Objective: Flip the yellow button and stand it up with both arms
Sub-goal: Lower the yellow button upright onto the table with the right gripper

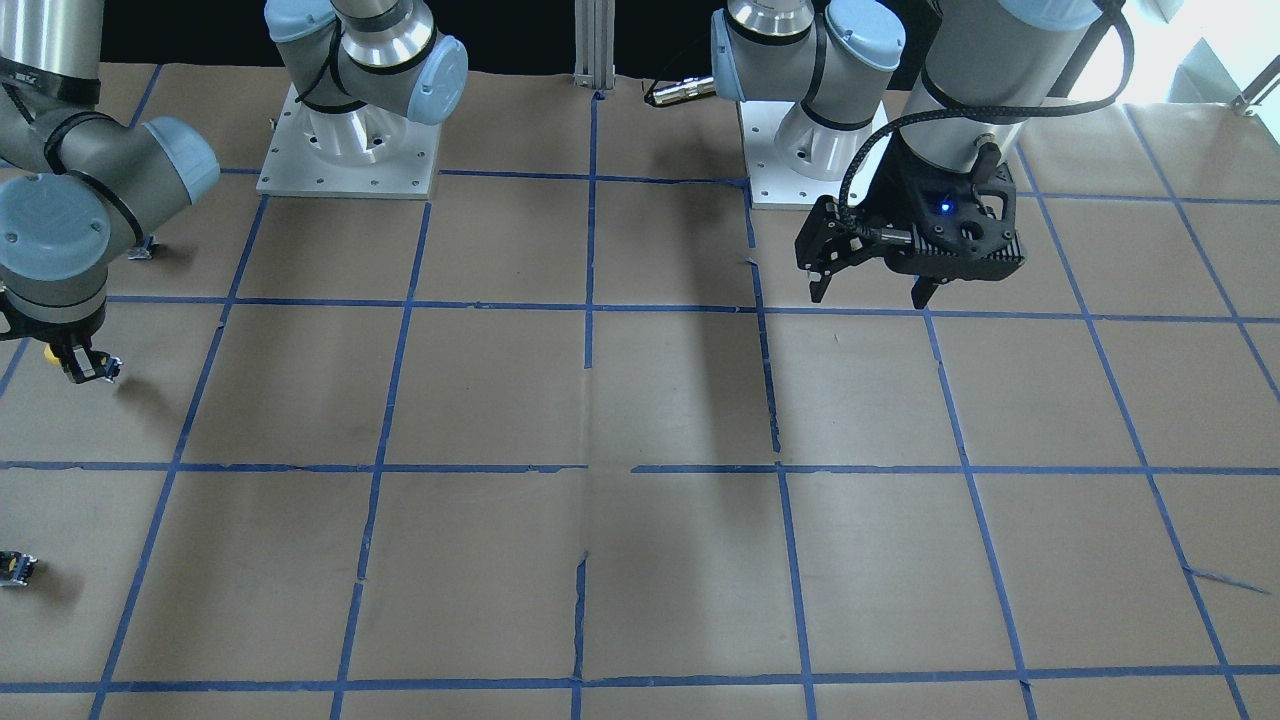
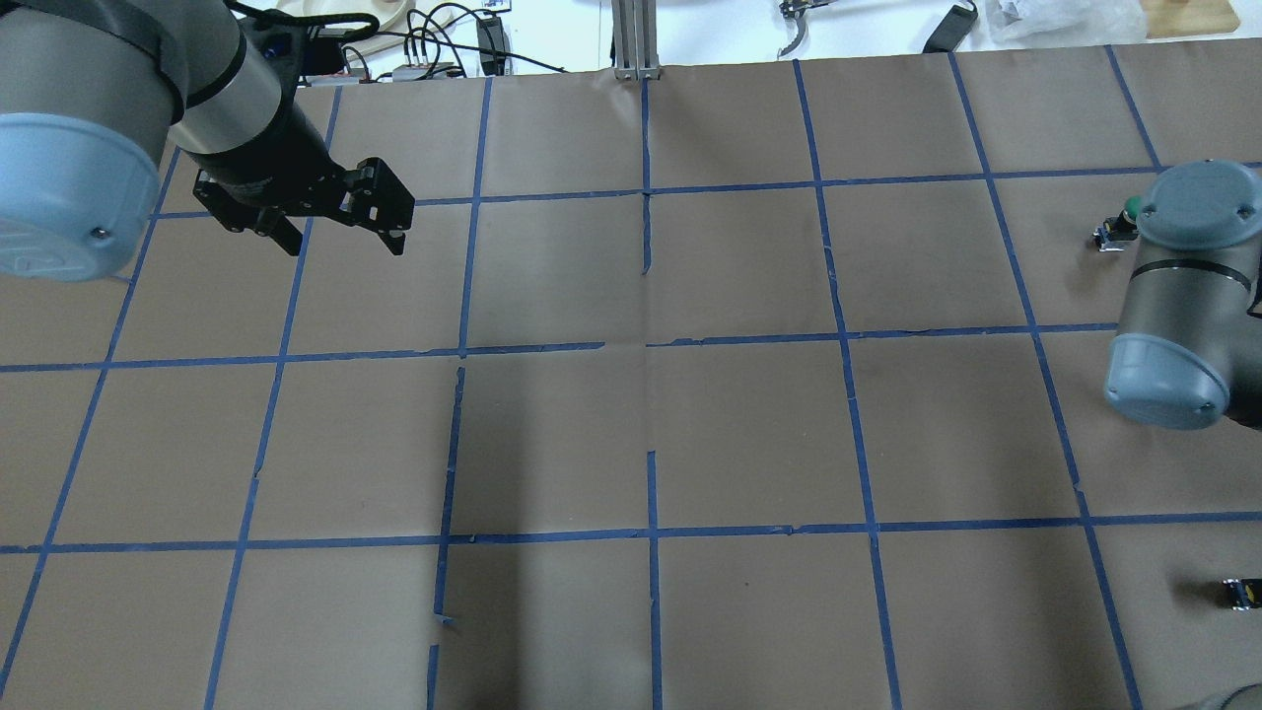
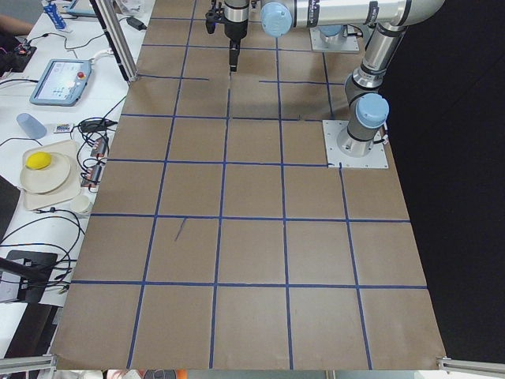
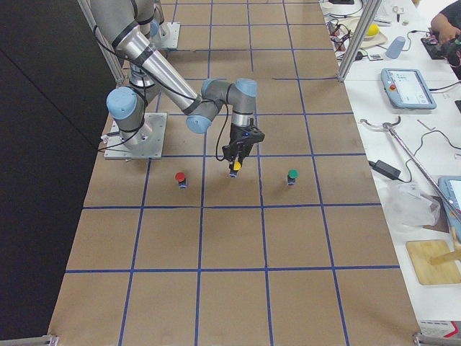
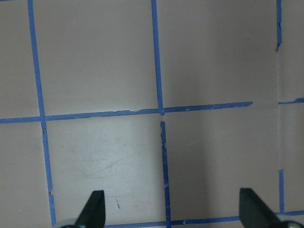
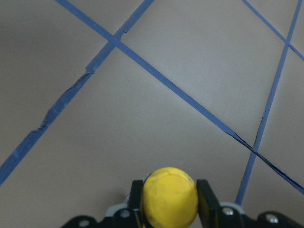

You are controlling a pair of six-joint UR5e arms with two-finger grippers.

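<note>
My right gripper (image 1: 84, 368) is shut on the yellow button (image 1: 50, 352) and holds it just above the brown paper at the table's right end. In the right wrist view the yellow cap (image 6: 170, 199) sits between the two fingers (image 6: 205, 195). The exterior right view shows the same gripper (image 4: 238, 153) with the button (image 4: 235, 166) at its tip. In the overhead view the right arm (image 2: 1178, 296) hides both. My left gripper (image 1: 870, 293) is open and empty, hovering high, well out from its base; it also shows in the overhead view (image 2: 344, 246) and the left wrist view (image 5: 172, 209).
A red-capped button (image 4: 180, 177) and a green-capped button (image 4: 292, 175) stand on either side of the held one; the green one also shows in the overhead view (image 2: 1124, 227). Blue tape lines grid the brown paper (image 1: 640, 400). Both arm bases (image 1: 348, 150) are bolted at the table's back.
</note>
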